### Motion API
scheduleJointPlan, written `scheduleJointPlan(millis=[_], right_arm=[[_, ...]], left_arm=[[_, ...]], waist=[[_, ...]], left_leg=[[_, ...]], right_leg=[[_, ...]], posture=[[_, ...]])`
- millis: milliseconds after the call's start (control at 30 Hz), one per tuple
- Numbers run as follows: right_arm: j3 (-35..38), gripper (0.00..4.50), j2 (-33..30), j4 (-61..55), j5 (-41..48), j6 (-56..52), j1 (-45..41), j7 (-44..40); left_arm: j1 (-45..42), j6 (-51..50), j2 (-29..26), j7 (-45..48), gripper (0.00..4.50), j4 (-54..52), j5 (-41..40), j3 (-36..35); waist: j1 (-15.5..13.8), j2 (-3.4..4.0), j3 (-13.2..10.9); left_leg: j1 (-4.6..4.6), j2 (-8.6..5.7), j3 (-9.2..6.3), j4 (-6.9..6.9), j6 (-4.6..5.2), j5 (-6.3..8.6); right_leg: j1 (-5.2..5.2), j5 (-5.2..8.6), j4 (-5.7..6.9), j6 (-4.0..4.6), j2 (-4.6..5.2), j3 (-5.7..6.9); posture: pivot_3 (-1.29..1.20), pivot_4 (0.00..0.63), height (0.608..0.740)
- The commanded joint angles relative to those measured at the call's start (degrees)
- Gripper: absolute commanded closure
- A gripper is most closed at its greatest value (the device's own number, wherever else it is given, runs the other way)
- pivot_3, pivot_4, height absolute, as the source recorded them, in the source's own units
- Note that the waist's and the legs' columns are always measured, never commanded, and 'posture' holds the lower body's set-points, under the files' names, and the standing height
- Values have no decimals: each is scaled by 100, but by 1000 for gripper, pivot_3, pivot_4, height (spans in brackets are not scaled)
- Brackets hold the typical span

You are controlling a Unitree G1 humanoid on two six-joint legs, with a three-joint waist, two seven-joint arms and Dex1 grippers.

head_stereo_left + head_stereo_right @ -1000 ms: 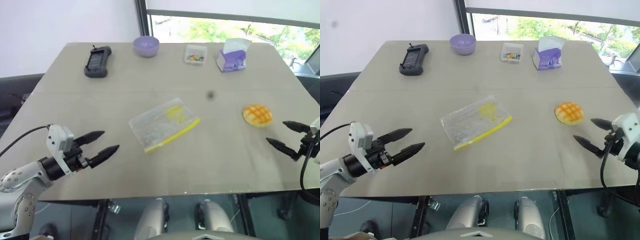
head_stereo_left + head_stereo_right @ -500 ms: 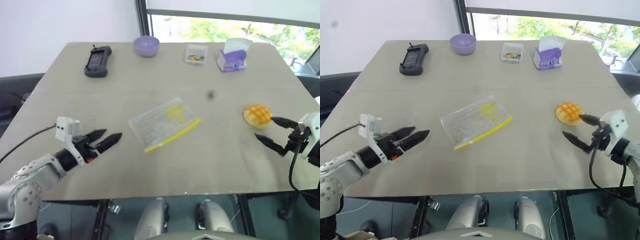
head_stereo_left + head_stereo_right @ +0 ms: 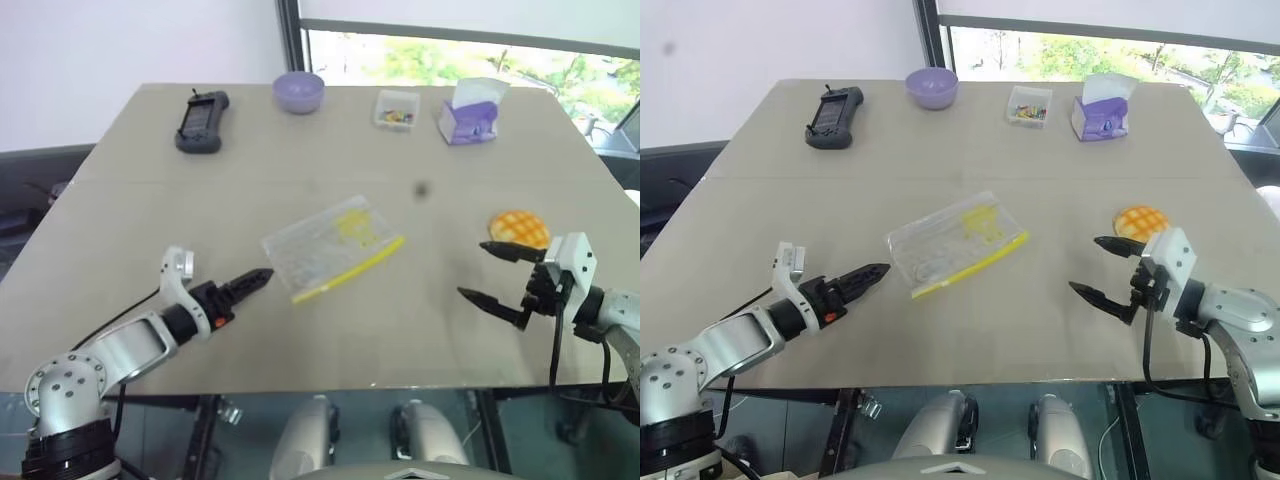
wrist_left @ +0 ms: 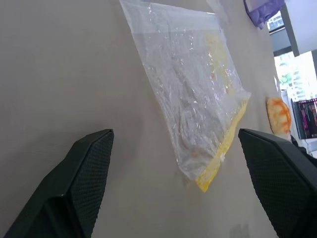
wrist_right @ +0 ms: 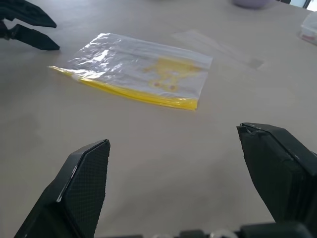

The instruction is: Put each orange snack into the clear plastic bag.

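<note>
Faint yellow print is seen on the clear zip bag [image 3: 955,245], unreadable; left gripper [image 3: 872,273] and right gripper [image 3: 1101,268] are spread wide, empty.

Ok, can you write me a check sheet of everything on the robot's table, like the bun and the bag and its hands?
Surface: tan table, flat.
Job's things: bun lies on the table's right side, outside the bag; bag lies flat mid-table, yellow strip toward the robot.
Clutter: along the far edge, black handheld, purple bowl, small clear box, purple tissue pack.
Grippers: left tool open, empty, pointing at the bag, apart from it; right tool open, empty, just in front of the bun.
Cables: black cable loops by the right wrist; another by the left arm.
Surroundings: window with greenery beyond the table, white wall at left.
</note>
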State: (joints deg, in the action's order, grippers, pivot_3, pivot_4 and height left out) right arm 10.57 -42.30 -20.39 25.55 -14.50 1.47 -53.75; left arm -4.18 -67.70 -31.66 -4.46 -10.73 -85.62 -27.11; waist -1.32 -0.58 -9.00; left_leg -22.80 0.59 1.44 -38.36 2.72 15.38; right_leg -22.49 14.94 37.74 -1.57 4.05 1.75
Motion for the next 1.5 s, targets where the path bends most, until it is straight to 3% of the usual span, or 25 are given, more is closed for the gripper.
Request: scheduleJointPlan(millis=[33, 433, 533, 633, 667, 800, 1133, 1500], right_arm=[[74, 0, 10, -331, 32, -57, 58, 155], [130, 0, 63, -864, -17, -194, 501, 579], [144, 0, 79, -956, -28, -196, 584, 665], [158, 0, 90, -1030, -53, -183, 647, 737], [162, 0, 94, -1054, -63, -175, 669, 765], [75, 0, 118, -1077, -240, -139, 696, 921], [-644, 0, 288, -720, -1211, 253, 192, 1242], [-1651, 0, 584, 403, -1665, 712, -908, 810]], left_arm=[[-328, -38, 212, -613, 224, 282, 205, 530], [-1535, -513, 743, -1796, 224, 1475, 30, 1077], [-1654, -792, 812, -1786, 968, 1883, -159, 1113], [-1675, -817, 879, -1808, 2237, 2035, -264, 1043], [-1674, -790, 911, -1816, 2842, 2071, -303, 1013], [-1743, -646, 1004, -1788, 4444, 2227, -441, 870], [-1891, -572, 627, -481, 4444, 2630, -211, 492], [-2157, -549, 681, -360, 4444, 2623, -177, 384]], waist=[[-28, 5, 3], [-133, 25, 19], [-150, 29, 22], [-151, 28, 21], [-154, 27, 21], [-164, 23, 18], [-128, 26, 16], [-96, 6, -1]], left_leg=[[2, -1, 0, 0, -1, -1], [23, -12, -8, -7, -3, -15], [41, -20, -13, -7, 0, -16], [68, -22, -14, -5, 1, -14], [67, -23, -14, -5, 2, -14], [60, -26, -17, -3, -1, -15], [71, -25, -21, 6, -25, -6], [27, -24, -34, 6, -33, -34]], right_leg=[[2, 8, 0, 14, 0, 0], [32, 8, 4, 14, 1, 13], [54, 8, 2, 13, 4, 18], [87, 10, -10, 11, 6, 20], [87, 10, -13, 10, 9, 20], [85, 10, -23, 8, 13, 22], [81, 12, -15, 8, 12, 27], [48, 9, -20, 5, 10, 38]], posture=[[0, 150, 740], [0, 150, 740], [0, 150, 740], [0, 150, 740], [0, 150, 740], [0, 150, 740], [0, 150, 740], [0, 150, 740]])
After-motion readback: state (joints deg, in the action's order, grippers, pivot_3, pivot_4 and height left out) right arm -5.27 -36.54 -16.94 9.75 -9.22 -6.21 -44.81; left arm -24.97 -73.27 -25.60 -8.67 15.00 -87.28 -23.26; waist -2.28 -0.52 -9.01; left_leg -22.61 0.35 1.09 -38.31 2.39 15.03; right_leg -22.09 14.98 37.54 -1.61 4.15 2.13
